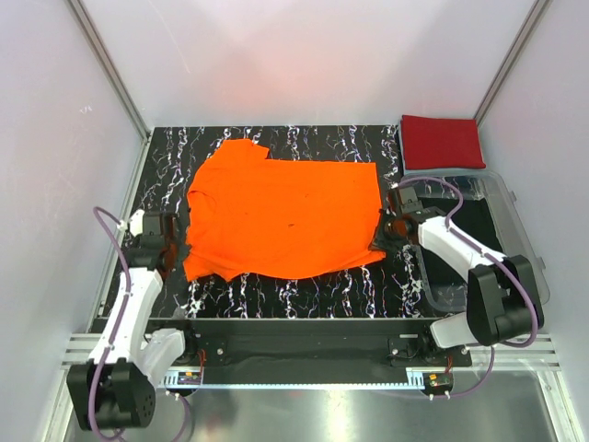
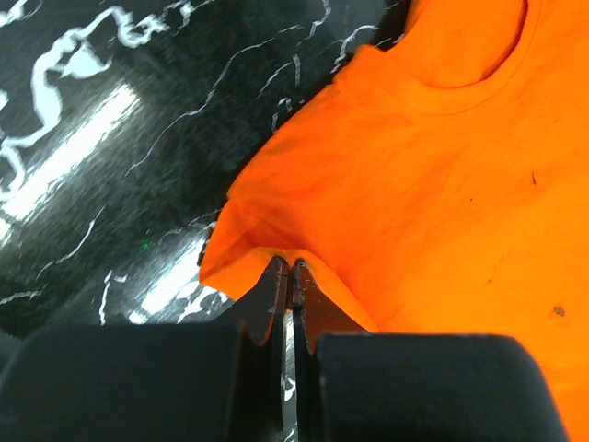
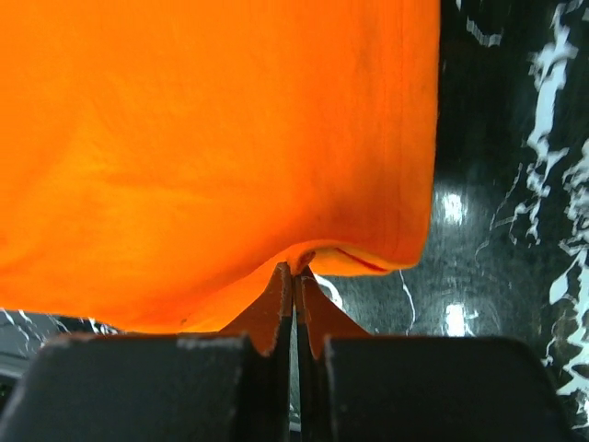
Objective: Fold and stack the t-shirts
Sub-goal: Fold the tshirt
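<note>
**A:** What has the left gripper (image 2: 287, 269) got?

**B:** Its jaws are pressed together with no gap. A small peak of the orange t-shirt (image 2: 433, 184) is drawn up between the tips, at a corner of cloth down from the collar. The fingers hide how much cloth sits inside the pinch.

**A:** And the right gripper (image 3: 294, 273)?

**B:** It is the same, closed tight on a little raised fold at the shirt's edge, close to a corner. Orange fills most of that wrist view, so the garment's outline is cut off there.

**A:** Where does the shirt lie overall?

**B:** From overhead it is spread nearly flat on the black marbled table (image 1: 304, 290), with the collar toward the far left. The left gripper is at its near-left edge and the right gripper at its right edge. In that view both sets of tips are small and dark against the table, so the pinches themselves are hard to make out.

**A:** And the other shirt?

**B:** The red t-shirt (image 1: 442, 141) lies folded in a neat rectangle at the far right corner, well apart from the orange one. Just in front of it is a clear bin (image 1: 520, 230), partly covered by the right arm. I cannot tell whether the red cloth touches the bin's rim.
</note>
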Motion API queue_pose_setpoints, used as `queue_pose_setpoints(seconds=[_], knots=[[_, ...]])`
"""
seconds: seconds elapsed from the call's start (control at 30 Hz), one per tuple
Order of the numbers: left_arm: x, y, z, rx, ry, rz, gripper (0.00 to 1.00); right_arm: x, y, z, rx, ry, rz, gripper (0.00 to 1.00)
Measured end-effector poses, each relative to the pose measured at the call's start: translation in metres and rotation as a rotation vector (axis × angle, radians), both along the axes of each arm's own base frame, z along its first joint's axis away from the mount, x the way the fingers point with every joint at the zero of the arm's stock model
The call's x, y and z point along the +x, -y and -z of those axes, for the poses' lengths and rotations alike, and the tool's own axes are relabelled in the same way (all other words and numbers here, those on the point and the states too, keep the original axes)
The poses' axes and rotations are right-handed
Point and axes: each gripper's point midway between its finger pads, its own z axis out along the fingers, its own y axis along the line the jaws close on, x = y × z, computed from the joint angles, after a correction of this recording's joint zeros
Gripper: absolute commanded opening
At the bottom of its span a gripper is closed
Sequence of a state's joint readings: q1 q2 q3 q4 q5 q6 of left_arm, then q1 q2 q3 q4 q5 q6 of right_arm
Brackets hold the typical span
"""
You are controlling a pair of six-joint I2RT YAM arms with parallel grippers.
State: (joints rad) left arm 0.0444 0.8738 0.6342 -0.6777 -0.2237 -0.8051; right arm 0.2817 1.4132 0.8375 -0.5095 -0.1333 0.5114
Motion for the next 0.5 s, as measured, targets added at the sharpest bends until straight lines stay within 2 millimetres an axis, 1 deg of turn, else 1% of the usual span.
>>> queue_pose_setpoints(seconds=[0.13,0.2,0.33,0.5], knots=[[0.017,0.002,-0.002,0.010,-0.045,0.055,0.00,0.016,-0.001,-0.005,-0.011,0.019,0.007,0.00],[0.030,0.005,-0.004,0.009,-0.053,0.098,0.00,0.021,-0.002,-0.005,-0.013,0.022,0.008,0.00],[0.054,0.012,-0.009,0.006,-0.041,0.192,0.00,0.027,0.000,-0.004,-0.033,0.023,0.016,0.00],[0.078,0.021,-0.006,-0.009,-0.055,0.292,0.00,0.034,0.006,-0.007,-0.065,0.036,0.034,0.00]])
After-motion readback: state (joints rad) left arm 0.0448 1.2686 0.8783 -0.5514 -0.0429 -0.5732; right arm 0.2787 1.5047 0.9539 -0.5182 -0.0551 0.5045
